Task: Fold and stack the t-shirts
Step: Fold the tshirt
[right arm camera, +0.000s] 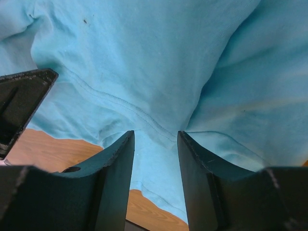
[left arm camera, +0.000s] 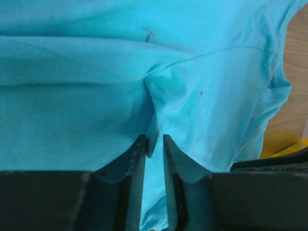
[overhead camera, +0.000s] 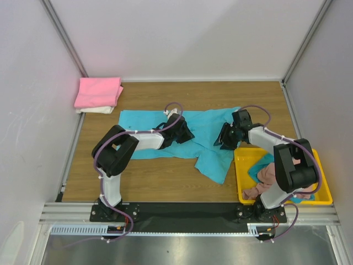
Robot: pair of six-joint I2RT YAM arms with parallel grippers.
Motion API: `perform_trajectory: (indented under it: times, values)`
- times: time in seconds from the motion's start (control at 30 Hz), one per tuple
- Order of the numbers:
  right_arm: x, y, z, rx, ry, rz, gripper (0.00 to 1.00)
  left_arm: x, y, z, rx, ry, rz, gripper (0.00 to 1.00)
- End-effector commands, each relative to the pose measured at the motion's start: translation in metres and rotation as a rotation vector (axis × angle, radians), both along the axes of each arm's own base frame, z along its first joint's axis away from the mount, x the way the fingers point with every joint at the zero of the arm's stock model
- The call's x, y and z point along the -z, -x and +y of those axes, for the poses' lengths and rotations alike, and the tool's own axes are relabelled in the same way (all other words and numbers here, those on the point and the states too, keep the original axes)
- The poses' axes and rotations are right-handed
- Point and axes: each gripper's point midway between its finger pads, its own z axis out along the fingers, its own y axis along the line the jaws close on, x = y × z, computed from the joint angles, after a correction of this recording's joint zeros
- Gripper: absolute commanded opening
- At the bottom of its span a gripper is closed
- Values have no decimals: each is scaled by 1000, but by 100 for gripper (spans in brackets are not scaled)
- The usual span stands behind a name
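Top external view: at the near right of the wooden surface (overhead camera: 165, 182), a shallow yellow tray (overhead camera: 239, 178) holds two crumpled shirts still to be folded, a dusty pink t-shirt (overhead camera: 266, 178) beside a teal t-shirt (overhead camera: 255, 168).

Just beyond the tray, the turquoise t-shirt (overhead camera: 209, 122) lies spread with its long axis running left to right across the middle of the surface. One flap trails toward the near edge, next to the tray. Both arms reach onto this shirt. The left end effector (overhead camera: 185, 132) sits over its centre and the right end effector (overhead camera: 225, 137) over its right-hand part, so neither has to travel to the cloth.

The left wrist camera shows the left end effector nearly closed, with a puckered ridge of turquoise fabric pinched between its tips. The right wrist camera shows the right end effector about half open around a bunched seam. Creases radiate from the fingers and bare wood shows beneath, but the cloth is not yet gripped and lies on the table.

The fold appears set to carry the cloth across the shirt's long axis.

In the far left corner a folded bright pink t-shirt (overhead camera: 99, 91) rests on a folded cream white t-shirt (overhead camera: 95, 110), well apart from both arms.
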Motion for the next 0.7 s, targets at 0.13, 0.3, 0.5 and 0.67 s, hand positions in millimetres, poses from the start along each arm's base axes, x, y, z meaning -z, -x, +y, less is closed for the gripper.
perform_trajectory:
  times: [0.13,0.3,0.5,0.67]
  values:
    - [-22,5,5,19,-7,-31,45,-26,-14,-13,-13,54,-65,12]
    - [-17,12,-2,57,40,-9,45,-27,-16,-13,-15,53,-67,0]
    - [-8,20,-6,94,91,22,46,-21,-13,-12,-20,50,-54,0]
    - [4,24,-1,81,103,38,44,-23,-14,-12,-17,50,-57,0]
